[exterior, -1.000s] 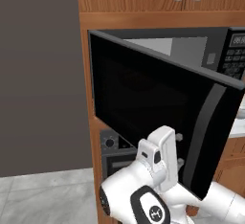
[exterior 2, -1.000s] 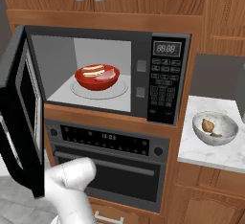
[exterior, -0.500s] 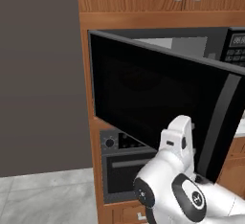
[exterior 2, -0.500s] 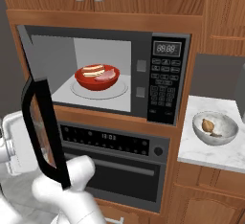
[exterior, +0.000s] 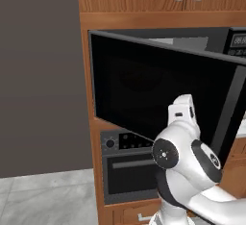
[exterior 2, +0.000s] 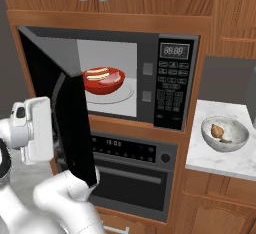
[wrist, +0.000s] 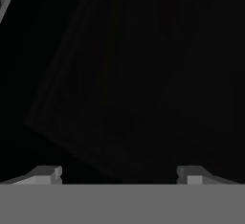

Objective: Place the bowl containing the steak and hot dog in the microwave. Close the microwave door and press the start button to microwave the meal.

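- Now, the microwave (exterior 2: pixel 172 85) sits in the wooden cabinetry above a built-in oven (exterior 2: pixel 132 178), its white cavity lit and its keypad and display at 3 o'clock of the cavity.
- Next, the microwave door (exterior 2: pixel 70 123) stands about half open, hinged at the cavity's 9 o'clock side; in the left base view its glossy black face (exterior: pixel 158 104) spans most of the width.
- The white arm's hand is close against the door's outer face, at 9 o'clock of the door edge in the right base view.
- The gripper (wrist: pixel 119 173) faces the dark door panel, fingers (wrist: pixel 45 174) spread wide apart with nothing between them.
- The bowl (exterior 2: pixel 103 80), red, rests on the glass turntable inside the cavity.
- A grey bowl (exterior 2: pixel 224 133) with a brown lump stands on the marble counter (exterior 2: pixel 215 158), at 4 o'clock of the microwave.
- The hot dog (exterior 2: pixel 96 73) lies at 10 o'clock in the red bowl, the steak (exterior 2: pixel 112 79) just beside it at 3 o'clock.
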Motion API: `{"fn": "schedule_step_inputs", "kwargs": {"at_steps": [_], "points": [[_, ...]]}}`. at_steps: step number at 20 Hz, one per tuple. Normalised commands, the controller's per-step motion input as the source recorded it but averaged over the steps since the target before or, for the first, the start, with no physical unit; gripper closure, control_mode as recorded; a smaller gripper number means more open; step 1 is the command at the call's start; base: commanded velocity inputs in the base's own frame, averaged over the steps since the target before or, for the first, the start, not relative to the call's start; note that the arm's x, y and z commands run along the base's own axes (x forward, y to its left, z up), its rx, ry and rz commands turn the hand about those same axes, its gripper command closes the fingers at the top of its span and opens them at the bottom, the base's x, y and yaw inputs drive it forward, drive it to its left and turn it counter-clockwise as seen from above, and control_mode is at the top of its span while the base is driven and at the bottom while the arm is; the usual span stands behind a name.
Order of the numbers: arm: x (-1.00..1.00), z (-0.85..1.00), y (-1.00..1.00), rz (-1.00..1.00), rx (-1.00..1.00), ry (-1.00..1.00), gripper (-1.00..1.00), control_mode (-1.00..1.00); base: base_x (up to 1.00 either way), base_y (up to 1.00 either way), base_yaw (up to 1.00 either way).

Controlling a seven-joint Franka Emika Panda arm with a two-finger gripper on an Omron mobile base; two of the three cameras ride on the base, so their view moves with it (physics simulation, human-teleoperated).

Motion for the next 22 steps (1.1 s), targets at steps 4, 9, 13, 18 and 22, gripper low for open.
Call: {"fn": "schedule_step_inputs", "kwargs": {"at_steps": [4, 9, 13, 18, 22], "points": [[0.58, 0.06, -0.29, 0.1, 0.05, 0.17, -1.0, -1.0, 0.0, 0.0, 0.0], [0.53, 0.0, -0.38, 0.13, 0.09, 0.1, -1.0, -1.0, 0.0, 0.0, 0.0], [0.44, 0.0, -0.53, 0.17, 0.13, 0.02, -1.0, -1.0, 0.0, 0.0, 0.0], [0.44, 0.0, -0.56, 0.19, 0.16, 0.0, -1.0, -1.0, 0.0, 0.0, 0.0], [0.49, 0.0, -0.41, 0.17, 0.15, 0.0, -1.0, -1.0, 0.0, 0.0, 0.0]]}}
